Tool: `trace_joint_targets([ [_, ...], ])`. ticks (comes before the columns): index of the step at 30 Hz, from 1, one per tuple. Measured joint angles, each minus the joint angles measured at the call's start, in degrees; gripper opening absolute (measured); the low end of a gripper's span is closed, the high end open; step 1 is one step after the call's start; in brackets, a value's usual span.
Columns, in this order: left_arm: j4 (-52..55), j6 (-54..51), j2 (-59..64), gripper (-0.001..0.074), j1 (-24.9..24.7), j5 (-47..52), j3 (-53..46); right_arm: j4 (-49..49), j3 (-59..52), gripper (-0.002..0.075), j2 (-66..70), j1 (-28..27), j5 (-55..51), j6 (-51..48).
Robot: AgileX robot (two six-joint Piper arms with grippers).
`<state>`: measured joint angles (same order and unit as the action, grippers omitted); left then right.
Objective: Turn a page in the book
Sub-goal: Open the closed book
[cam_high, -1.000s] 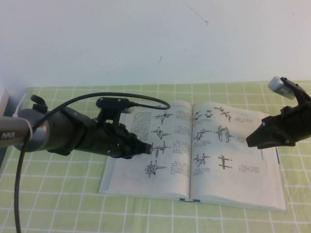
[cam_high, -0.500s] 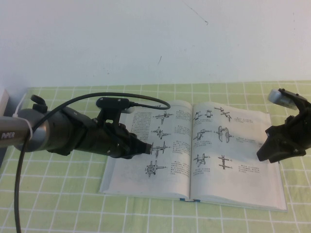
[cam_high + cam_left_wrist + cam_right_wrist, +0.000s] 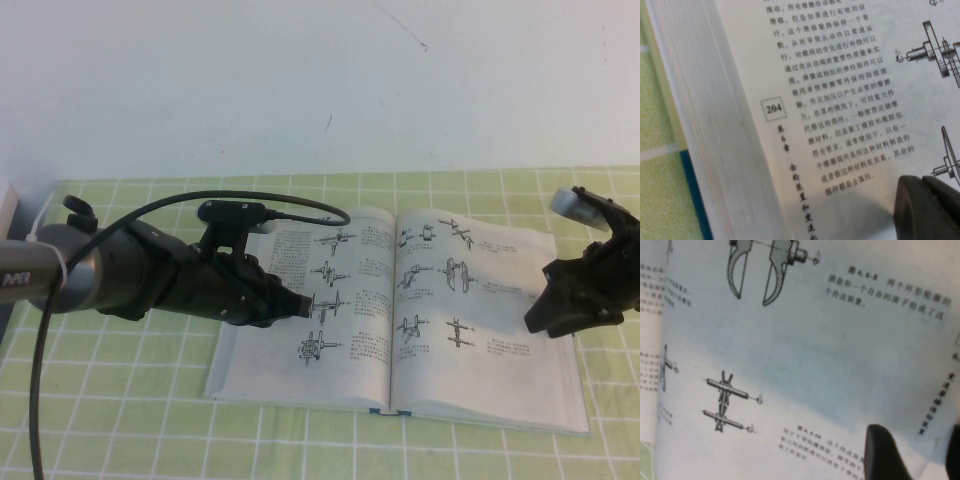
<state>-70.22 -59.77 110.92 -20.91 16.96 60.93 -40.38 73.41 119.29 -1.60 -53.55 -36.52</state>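
Right gripper [image 3: 540, 322]: it hangs over the outer edge of the right-hand page. Its two dark fingers [image 3: 885, 452] are a little apart, with nothing between them.
Why it is there: I think it wants the loose edge of the page. That edge is the easy part to lift.
Right arm pose: it comes in from the side of the table and bends down, so the finger tips point at the paper just below them.
Left gripper [image 3: 295, 304]: it sits low on the left-hand page, close to the shaft drawings and far from the right gripper. Its tip [image 3: 927, 207] looks closed and seems to touch the paper.
Why it is there: I think it holds the left side flat so the book does not slide.
Left arm pose: long and almost flat, reaching across from the left side of the table.
The page [image 3: 480, 310]: it lies flat right under the right gripper. It has six small shaft drawings.
The book [image 3: 330, 290]: it lies open between the two grippers on a green checked cloth [image 3: 120, 420].
Next move: the fingers must catch one thin leaf only, or two may lift.
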Motion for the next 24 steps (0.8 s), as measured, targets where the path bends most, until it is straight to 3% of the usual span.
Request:
trace_joint_targets([
  [9, 0.00, -0.20, 0.00, -0.0004, 0.00, 0.00, 0.00, -9.20, 0.03, 0.0289, 1.07, 1.33, 0.01, -4.28],
  [24, -0.10, -0.47, 0.00, -0.0004, 0.00, 0.00, 0.00, -12.54, 0.12, 0.0289, 1.11, 1.81, -0.19, -7.03],
])
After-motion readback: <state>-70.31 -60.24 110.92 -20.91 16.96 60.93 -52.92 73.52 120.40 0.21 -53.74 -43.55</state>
